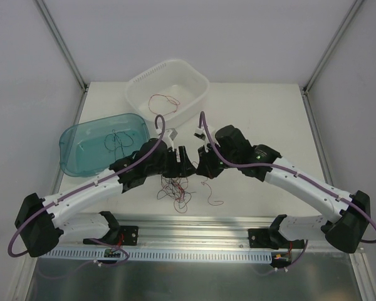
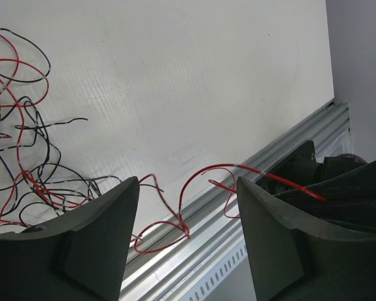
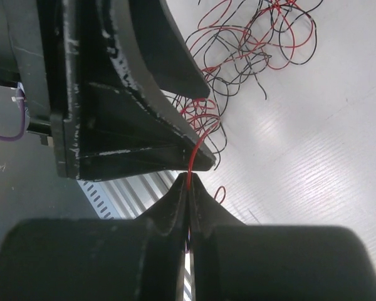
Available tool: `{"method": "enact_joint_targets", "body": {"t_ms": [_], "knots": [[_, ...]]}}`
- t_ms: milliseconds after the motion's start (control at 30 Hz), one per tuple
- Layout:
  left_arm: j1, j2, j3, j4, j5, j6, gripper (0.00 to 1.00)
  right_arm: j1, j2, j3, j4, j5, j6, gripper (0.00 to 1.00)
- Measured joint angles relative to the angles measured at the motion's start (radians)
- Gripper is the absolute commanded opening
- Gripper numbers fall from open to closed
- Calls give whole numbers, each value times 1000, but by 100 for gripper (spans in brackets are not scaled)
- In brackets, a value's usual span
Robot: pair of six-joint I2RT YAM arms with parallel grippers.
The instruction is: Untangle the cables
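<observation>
The cables [image 1: 174,188] lie as a loose clump of thin red and black wires on the white table, just below both grippers. In the left wrist view the clump [image 2: 25,163] is at the left. My left gripper [image 2: 188,182] is open, and a red strand [image 2: 222,165] arcs across the gap between its fingers without touching them. My right gripper [image 3: 189,175] is shut on a red wire [image 3: 197,150] that rises from its tips toward the clump [image 3: 250,44]. From above, the left gripper [image 1: 182,164] and right gripper [image 1: 203,165] sit tip to tip.
A white tub [image 1: 133,88] at the back holds a red wire [image 1: 163,100]. A teal tub [image 1: 72,160] at the left holds thin black wires [image 1: 116,141]. An aluminium rail [image 1: 194,226] runs along the table's near edge.
</observation>
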Motion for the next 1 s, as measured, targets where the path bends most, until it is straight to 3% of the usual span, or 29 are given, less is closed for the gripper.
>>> {"method": "enact_joint_targets", "body": {"t_ms": [167,400,567,867,1000], "knots": [[0,-103,-83,7,-51,-76,72,0,0,-22,16,19,3,1],[0,-214,-150,8,-141,-228,56,20,0,-31,24,38,4,1],[0,-153,-149,14,-174,-312,42,44,1,-31,30,50,4,1],[0,-59,-127,15,-177,-372,33,74,14,-31,36,69,4,1],[0,-48,-122,15,-177,-384,24,79,19,-31,36,76,3,1]]}}
